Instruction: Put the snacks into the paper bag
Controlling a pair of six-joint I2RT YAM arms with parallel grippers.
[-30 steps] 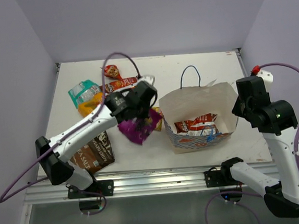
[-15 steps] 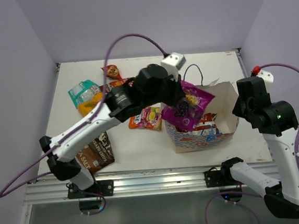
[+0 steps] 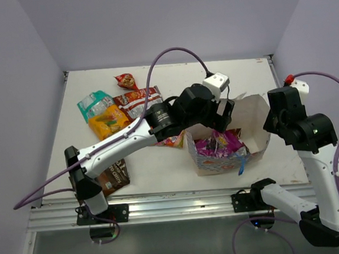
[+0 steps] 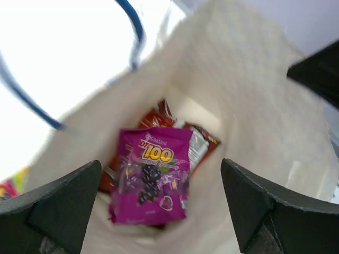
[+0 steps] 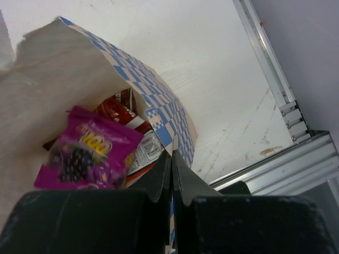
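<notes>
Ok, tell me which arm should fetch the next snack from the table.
The left arm: its jaws stand open and empty over the paper bag, and the loose snacks lie on its side. The right arm has its jaws shut on the bag's rim, steadying it.

White table point(image 3: 248, 75), loose snacks point(image 3: 108, 121), paper bag point(image 3: 255, 112)

Fingers point(image 5: 152, 185) pinching paper bag point(image 5: 159, 100), purple packet point(image 5: 87, 156) inside

Eight snack packets point(image 3: 109, 121), one paper bag point(image 3: 255, 119)
</notes>
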